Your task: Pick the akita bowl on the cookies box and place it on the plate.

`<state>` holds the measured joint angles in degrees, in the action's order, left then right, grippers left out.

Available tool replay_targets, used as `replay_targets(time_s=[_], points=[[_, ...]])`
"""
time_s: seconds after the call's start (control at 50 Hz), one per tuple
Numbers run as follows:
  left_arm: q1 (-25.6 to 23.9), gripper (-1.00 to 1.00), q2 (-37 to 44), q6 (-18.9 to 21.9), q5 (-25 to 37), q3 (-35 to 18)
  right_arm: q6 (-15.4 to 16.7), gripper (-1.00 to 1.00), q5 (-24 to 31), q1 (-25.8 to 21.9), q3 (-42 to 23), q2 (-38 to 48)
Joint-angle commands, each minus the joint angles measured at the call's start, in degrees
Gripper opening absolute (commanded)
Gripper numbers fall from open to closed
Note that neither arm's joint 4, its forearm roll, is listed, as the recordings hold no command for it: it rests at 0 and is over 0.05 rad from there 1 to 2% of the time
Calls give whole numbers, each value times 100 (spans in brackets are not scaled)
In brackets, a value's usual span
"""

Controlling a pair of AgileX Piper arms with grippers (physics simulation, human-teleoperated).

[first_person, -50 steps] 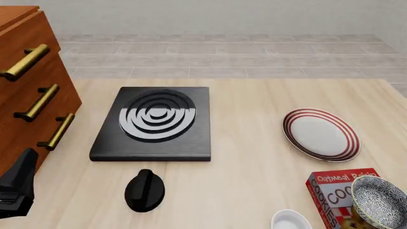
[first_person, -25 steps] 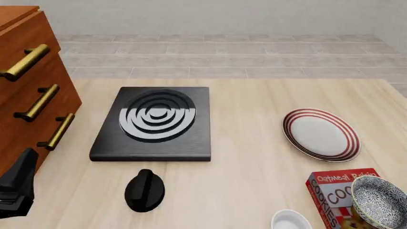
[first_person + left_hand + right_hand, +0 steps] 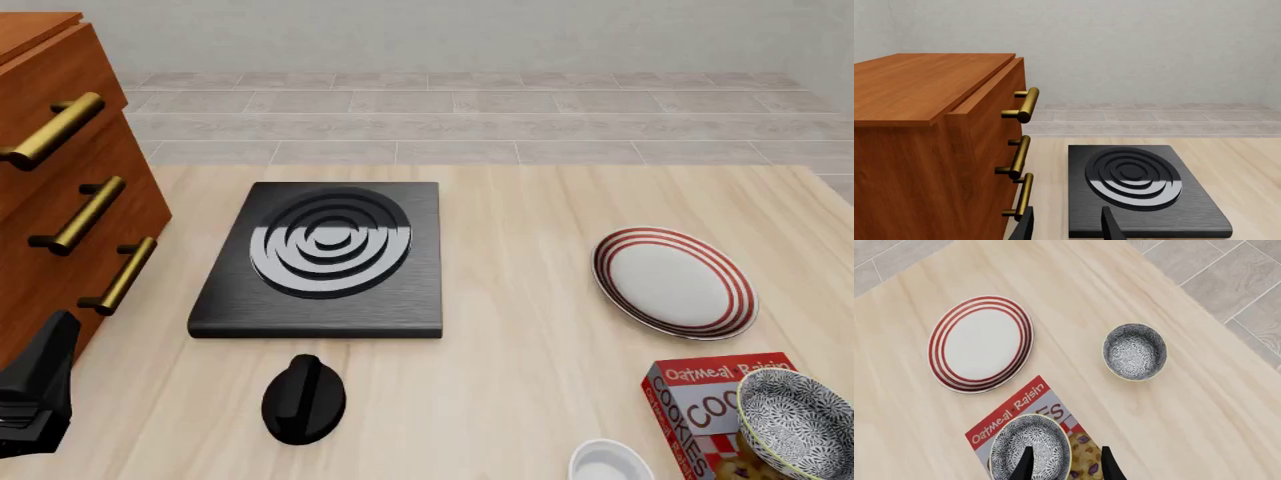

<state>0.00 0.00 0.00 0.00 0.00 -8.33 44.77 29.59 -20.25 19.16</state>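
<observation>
Both grippers stand with their fingers parted and nothing between them. From the right wrist view, the right gripper hangs above the akita bowl, which sits on the cookies box; the plate lies near the box, apart from it, on the table. That view alone shows a second speckled bowl resting on the table beside the plate; the front view does not reach it. The front view shows the bowl on the box at its lower right corner, a plain white bowl just beside the box, a black knob, and the left arm's dark body at the lower left edge. The left gripper appears at the edge of the front view and in its own view, facing the wooden drawer cabinet and the black stove plate.
</observation>
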Motion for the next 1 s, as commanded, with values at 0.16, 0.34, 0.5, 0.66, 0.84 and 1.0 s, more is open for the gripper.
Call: replay_targets(time_s=[0.16, 0.34, 0.5, 0.66, 0.84, 1.0], points=[[0, 100, 0, 0, 0, 0, -186, 100, -204, -134, 328, -46], [0, 100, 0, 0, 0, 0, -189, 100, -285, -161, 402, -12], [0, 100, 0, 0, 0, 0, -230, 100, -373, -212, 550, -7], [0, 100, 0, 0, 0, 0, -280, 100, -552, -251, 695, 103], [0, 100, 0, 0, 0, 0, -290, 100, -737, -300, 821, 224], [0, 100, 0, 0, 0, 0, -323, 100, -917, -312, 928, 331]])
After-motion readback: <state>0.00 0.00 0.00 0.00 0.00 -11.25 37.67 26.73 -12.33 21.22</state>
